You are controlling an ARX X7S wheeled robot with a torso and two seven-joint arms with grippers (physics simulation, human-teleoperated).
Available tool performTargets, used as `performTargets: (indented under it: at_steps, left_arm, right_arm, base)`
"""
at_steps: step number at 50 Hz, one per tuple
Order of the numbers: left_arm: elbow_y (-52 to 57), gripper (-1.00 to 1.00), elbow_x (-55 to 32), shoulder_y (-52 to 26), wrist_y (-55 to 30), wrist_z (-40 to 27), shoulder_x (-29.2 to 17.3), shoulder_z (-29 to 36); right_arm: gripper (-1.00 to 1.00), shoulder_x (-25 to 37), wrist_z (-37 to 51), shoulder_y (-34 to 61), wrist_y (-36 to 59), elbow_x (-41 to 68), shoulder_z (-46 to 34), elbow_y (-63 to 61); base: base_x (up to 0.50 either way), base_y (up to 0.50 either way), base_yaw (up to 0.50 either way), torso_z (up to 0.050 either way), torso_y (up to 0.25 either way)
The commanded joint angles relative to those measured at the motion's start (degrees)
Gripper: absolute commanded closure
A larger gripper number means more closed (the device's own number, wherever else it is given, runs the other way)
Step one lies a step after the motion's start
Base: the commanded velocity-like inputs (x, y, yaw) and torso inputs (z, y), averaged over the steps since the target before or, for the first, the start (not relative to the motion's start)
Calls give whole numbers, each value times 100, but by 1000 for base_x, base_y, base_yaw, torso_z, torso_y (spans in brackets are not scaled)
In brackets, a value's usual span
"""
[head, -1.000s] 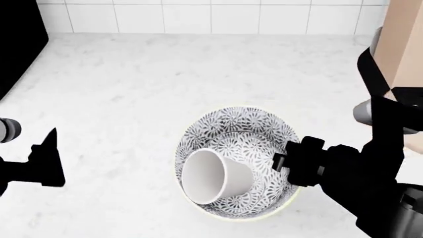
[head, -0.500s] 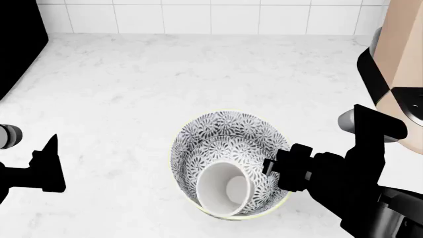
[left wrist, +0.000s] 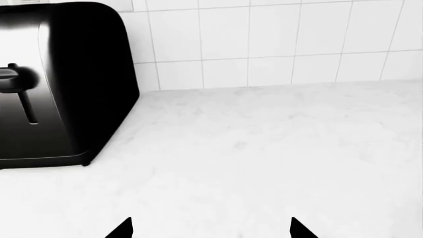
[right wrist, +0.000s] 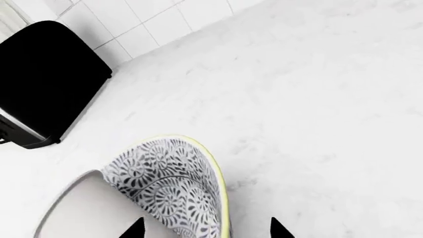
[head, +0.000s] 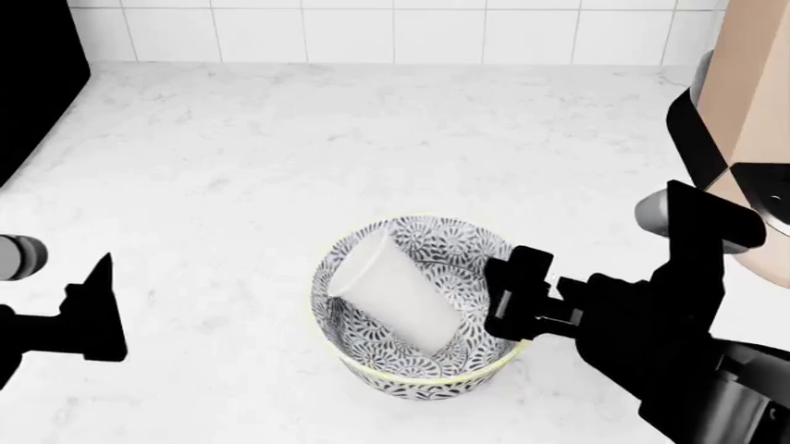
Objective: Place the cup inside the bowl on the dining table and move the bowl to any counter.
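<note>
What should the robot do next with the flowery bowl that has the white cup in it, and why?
Probably leave it there and draw the right gripper away. The right gripper's fingers are open on either side of the rim of the black-and-white floral bowl, which rests flat on the grey-veined marble counter, with the plain white tumbler lying slanted inside. The bowl is already set down flat, with the tumbler safely inside.
</note>
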Motion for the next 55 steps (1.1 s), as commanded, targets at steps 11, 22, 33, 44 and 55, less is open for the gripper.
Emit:
performTargets:
  at_steps: [11, 22, 33, 44, 55]
  left_arm:
    - [-2, -100, -34, -134, -52, -15, 28, 52]
    - [97, -100, -131, -281, -181, -127, 44, 31]
    - [193, -100, -274, -390, -355, -271, 34, -24]
    - [500, -100, -793, -1207, -1147, -846, 113, -107]
    - [372, -100, -1245, -2072, -1845, -1111, 202, -59]
  right_arm:
    - [-100, 291, 175, -33, -231, -293, 36, -895]
    - [-100, 957, -206, -597, -1261, -2110, -432, -2389]
    - [-100, 1386, 399, -1364, -1499, -1785, 129, -3027]
    - [-100, 1604, 630, -938, -1288, -1522, 323, -3367]
    - [-100, 1572, 609, -157, -918, -1429, 175, -3197]
  base:
    - [0, 0, 0, 0, 0]
    - [0, 0, 0, 0, 0]
    - [0, 0, 0, 0, 0]
    - [0, 0, 0, 0, 0]
    - [0, 0, 0, 0, 0]
